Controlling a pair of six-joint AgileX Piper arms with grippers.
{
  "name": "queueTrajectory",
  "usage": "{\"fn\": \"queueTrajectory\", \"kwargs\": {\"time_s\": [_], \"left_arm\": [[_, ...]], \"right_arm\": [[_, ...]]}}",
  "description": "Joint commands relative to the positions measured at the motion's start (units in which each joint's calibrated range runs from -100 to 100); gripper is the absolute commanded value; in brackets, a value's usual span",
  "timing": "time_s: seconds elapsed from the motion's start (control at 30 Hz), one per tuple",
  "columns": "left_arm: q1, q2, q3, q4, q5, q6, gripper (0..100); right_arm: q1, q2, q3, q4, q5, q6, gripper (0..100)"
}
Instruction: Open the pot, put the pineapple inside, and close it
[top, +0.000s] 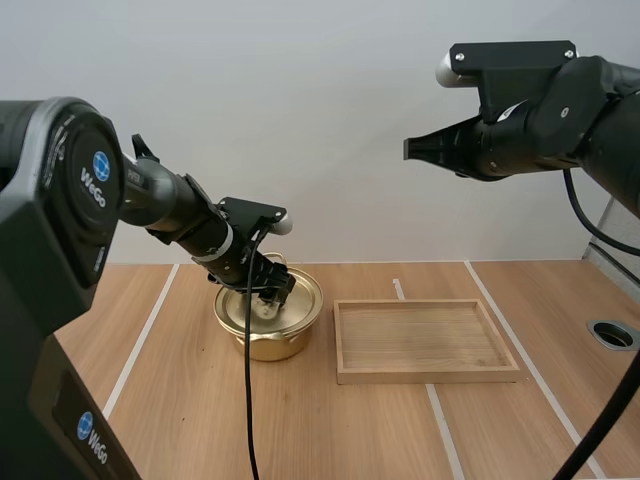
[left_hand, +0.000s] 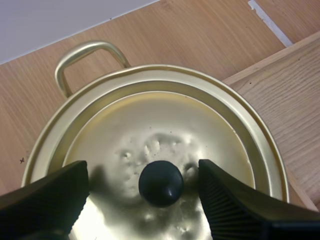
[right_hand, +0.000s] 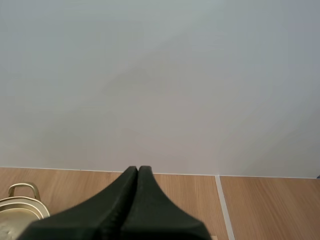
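Step in hand: closing the pot, lid back on and just released.

Table (top: 300, 430): a wooden tray (top: 427, 378) lies just right of the pot (top: 268, 345). The lid (left_hand: 200, 115) is seated on the pot, with a black knob (left_hand: 160, 183) at its centre.

Left arm reaches forward and down over the pot. Left gripper (left_hand: 142, 170) is spread wide, one finger either side of the knob, apparently not touching it.

Next move, likely: raise the open gripper away, leaving the lid on the pot.

Right arm is high, well right of the pot. Right gripper (top: 415, 148) is pressed together on nothing.

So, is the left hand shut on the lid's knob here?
No, the left hand is open, its fingers apart on either side of the black knob of the lid.
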Motion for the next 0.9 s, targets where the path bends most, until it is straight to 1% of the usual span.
{"fn": "queueTrajectory", "kwargs": {"time_s": [0.0, 0.27, 0.47, 0.6, 0.77, 0.87], "left_arm": [[-0.12, 0.67, 0.66, 0.96, 2.42, -0.26, 100], [-0.12, -2.19, 0.39, -1.33, 3.68, 0.85, 100], [-0.12, -6.46, -3.1, -1.97, 6.15, -0.17, 100], [-0.12, -9.88, -5.04, -3.67, 6.15, -0.52, 100], [-0.12, -16.07, -5.81, -6.38, 4.22, -0.59, 100], [-0.12, -20.35, -5.92, -6.71, -0.47, -0.59, 100]], "right_arm": [[-0.18, -0.7, -0.34, -0.02, -0.34, -0.01, 0], [-0.18, -0.7, -0.34, -0.02, -0.34, -0.01, 0], [-0.18, -0.7, -0.34, -0.02, -0.34, -0.01, 0], [-0.18, -0.7, -0.34, -0.02, -0.34, -0.01, 0], [-0.18, -0.7, -0.34, -0.02, -0.34, -0.01, 0], [-0.18, -0.7, -0.34, -0.02, -0.34, -0.01, 0]]}}
